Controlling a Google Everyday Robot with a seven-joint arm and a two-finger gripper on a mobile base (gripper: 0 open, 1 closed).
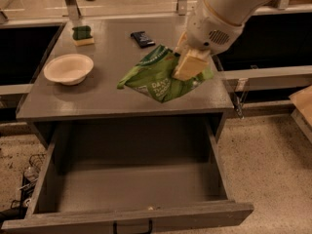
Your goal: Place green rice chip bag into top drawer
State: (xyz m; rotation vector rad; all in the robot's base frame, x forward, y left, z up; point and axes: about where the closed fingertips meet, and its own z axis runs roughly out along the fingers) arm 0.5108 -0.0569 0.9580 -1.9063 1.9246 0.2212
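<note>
Reaching down-left from upper right, arm [234, 4] tilted; tool [189, 65] clamped on green rice chip bag [155, 82] over tabletop [97, 99].

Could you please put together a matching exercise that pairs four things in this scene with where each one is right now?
Things:
1. green rice chip bag
2. white bowl
3. sponge
4. top drawer

Places:
A. pulled open below the tabletop
B. back left corner of the tabletop
C. held in the gripper, above the right part of the tabletop
D. left side of the tabletop, near its edge

Pairs: 1-C, 2-D, 3-B, 4-A
</note>
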